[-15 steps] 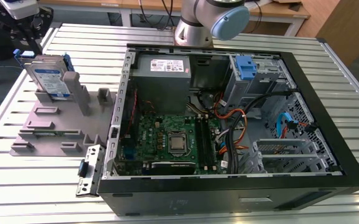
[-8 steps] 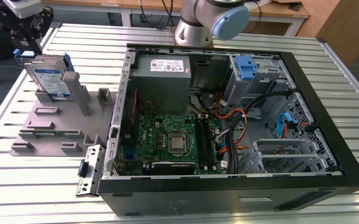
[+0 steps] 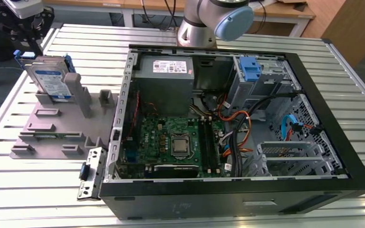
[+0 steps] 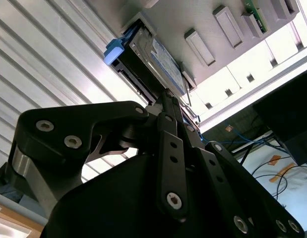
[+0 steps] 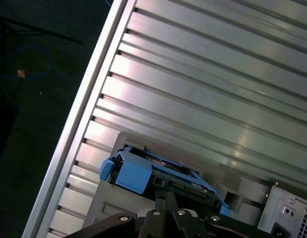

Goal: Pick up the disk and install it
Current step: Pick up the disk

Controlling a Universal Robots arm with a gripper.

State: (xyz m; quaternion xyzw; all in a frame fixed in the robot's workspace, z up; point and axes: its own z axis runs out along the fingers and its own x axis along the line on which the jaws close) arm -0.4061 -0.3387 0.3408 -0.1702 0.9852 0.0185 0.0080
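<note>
Your disk [image 3: 48, 78] stands on edge in a slot of the grey holder [image 3: 49, 128], its label facing the exterior camera and blue rails along its sides. In both wrist views the disk [image 4: 158, 57] [image 5: 163, 173] sits just past the gripper's tips. The gripper [image 3: 32, 46] hangs directly over the disk's top edge. From the wrist views you can tell that the gripper [image 4: 167, 96] [image 5: 165, 199] is shut. The holder rests on the slatted desk [image 3: 43, 209], just beside the open computer case [image 3: 334, 156].
</note>
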